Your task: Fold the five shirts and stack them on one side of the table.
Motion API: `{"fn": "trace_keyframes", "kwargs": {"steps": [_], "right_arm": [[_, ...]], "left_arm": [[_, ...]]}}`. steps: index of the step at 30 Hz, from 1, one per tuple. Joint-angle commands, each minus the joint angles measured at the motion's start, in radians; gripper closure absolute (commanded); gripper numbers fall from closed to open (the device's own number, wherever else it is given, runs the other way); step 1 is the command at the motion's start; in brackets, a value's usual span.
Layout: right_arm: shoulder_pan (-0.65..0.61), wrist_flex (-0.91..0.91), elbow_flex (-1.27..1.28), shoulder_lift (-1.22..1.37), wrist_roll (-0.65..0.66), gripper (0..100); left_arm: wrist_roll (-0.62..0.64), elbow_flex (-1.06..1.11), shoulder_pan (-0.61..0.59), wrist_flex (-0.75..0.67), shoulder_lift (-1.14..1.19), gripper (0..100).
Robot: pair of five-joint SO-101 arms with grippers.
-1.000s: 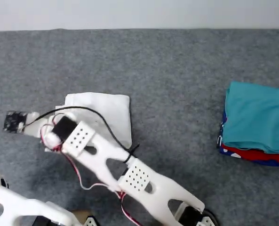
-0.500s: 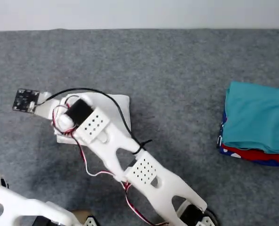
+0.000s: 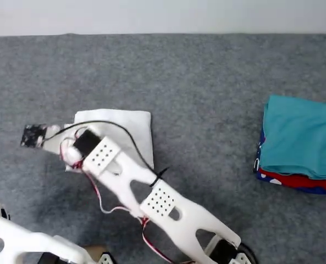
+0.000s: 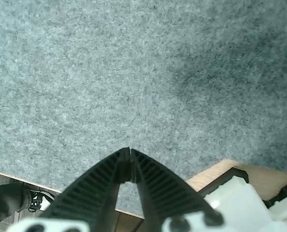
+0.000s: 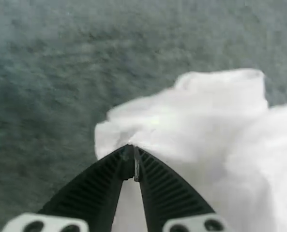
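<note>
Since 0.5 s ago right arm's wrist has dropped back toward lower left. Now the right gripper [image 5: 131, 152] is closed, pinching the white shirt [image 3: 127, 129] at its edge; shirt lies left of ctr on grey table [image 3: 206, 77]. Closed too: left gripper [image 4: 130, 155], over bare table. At right edge: folded stack [image 3: 300, 146], teal on top.

No text, label, number or sign can be read on anything here.
</note>
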Motion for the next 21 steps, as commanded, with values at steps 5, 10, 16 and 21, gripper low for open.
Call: {"fn": "trace_keyframes", "kwargs": {"steps": [5, 10, 16, 21], "right_arm": [[-0.094, -0.007, -0.049, -0.082, 0.005, 98.8], [-0.041, 0.022, -0.048, -0.157, 0.005, 98.8], [0.096, 0.064, -0.046, -0.211, 0.009, 98.8], [0.148, 0.064, -0.043, -0.205, 0.011, 98.8]], "left_arm": [[0.000, -0.004, 0.000, -0.012, -0.018, 99], [0.000, -0.004, 0.000, -0.014, -0.017, 99], [0.000, 0.036, 0.020, -0.031, -0.021, 99], [0.005, 0.054, 0.058, -0.034, -0.023, 99]]}}
